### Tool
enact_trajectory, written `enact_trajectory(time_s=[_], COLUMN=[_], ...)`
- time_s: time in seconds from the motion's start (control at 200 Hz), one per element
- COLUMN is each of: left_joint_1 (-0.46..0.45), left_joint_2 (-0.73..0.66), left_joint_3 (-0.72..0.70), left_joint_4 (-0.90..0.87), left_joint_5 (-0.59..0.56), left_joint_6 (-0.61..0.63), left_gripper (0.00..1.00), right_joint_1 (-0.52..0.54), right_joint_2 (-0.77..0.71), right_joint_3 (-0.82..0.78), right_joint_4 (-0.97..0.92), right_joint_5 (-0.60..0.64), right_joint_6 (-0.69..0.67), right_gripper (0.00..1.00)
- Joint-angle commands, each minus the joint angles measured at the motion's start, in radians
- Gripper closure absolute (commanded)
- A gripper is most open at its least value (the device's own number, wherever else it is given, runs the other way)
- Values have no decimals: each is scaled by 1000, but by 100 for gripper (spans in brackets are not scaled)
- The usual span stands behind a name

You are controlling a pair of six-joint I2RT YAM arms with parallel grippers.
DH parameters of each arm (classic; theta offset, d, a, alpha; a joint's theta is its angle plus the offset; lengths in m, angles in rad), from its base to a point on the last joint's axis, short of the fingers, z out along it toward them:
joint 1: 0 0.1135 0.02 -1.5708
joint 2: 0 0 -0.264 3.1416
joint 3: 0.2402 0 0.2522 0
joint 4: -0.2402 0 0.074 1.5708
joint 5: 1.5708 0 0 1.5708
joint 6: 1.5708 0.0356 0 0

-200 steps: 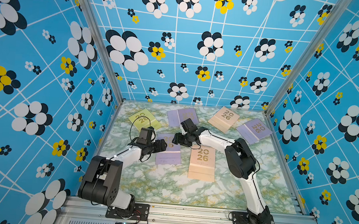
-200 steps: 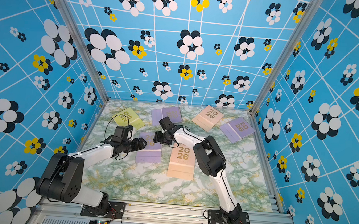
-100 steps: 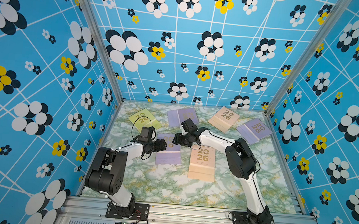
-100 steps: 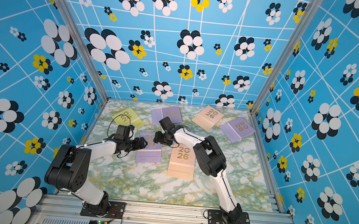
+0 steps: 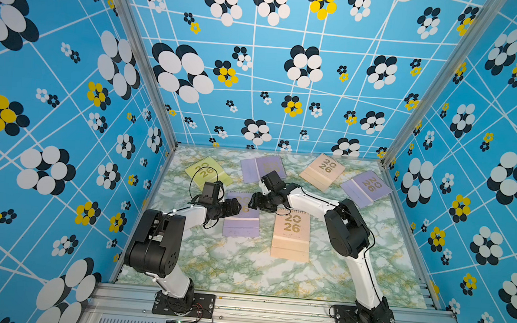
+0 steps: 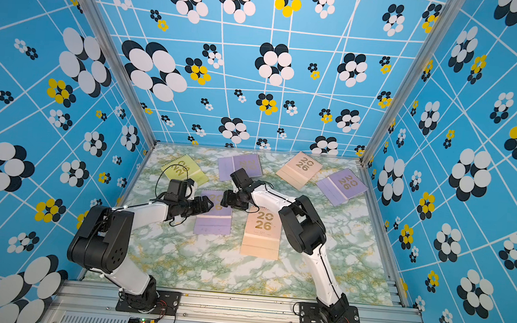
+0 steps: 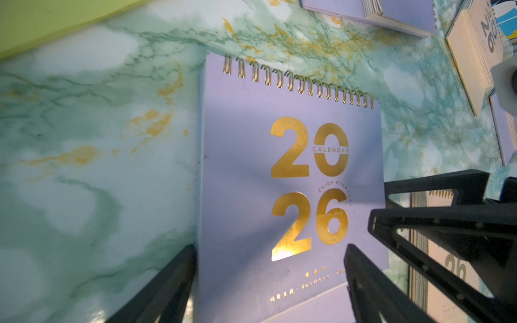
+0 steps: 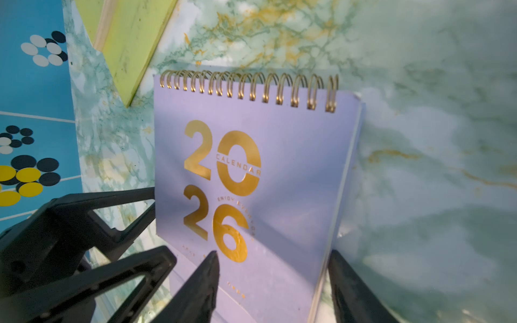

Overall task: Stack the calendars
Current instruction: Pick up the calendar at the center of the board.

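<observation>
A lilac calendar (image 5: 241, 222) (image 6: 213, 221) with gold "2026" lies flat mid-table, and both grippers hang low over its spiral end. My left gripper (image 7: 270, 249) (image 5: 235, 207) is open; one finger (image 7: 170, 282) is at the calendar's (image 7: 251, 173) side edge and the other is over the cover. My right gripper (image 8: 274, 254) (image 5: 252, 201) is open, with one finger (image 8: 349, 285) beside the opposite edge of the calendar (image 8: 282, 156) and the other over the cover. A peach calendar (image 5: 291, 234) lies just to the right.
A yellow-green calendar (image 5: 207, 172), a lilac one (image 5: 263, 167), a peach one (image 5: 322, 170) and another lilac one (image 5: 365, 186) lie along the back of the marble table (image 5: 242, 268). Patterned blue walls enclose three sides.
The left arm's elbow has swung up and forward while its gripper stayed over the lilac calendar. Both grippers have narrowed slightly. The right arm has hardly moved.
</observation>
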Motion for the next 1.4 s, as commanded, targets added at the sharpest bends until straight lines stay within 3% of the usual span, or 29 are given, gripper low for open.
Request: enact_trajectory(time_s=[0.0,0.595,0.939,1.399], left_joint_1=[-3,13,40,55], left_joint_2=[9,-41,-85,-131], left_joint_3=[-4,-50,-89,-108], left_joint_4=[37,141,202,210], left_joint_5=[68,190,263,308], left_joint_6=[-14,-41,-65,-73], left_gripper=[16,22,37,50], right_joint_1=[16,16,14,5], right_joint_2=[-30,-165,-149,-107], right_joint_3=[-40,-202,-192,-134], right_joint_4=[38,246,206,137], right_joint_5=[-101,-138,-102,-79], right_joint_6=[-19,12,13,-49], right_gripper=[40,52,56,57])
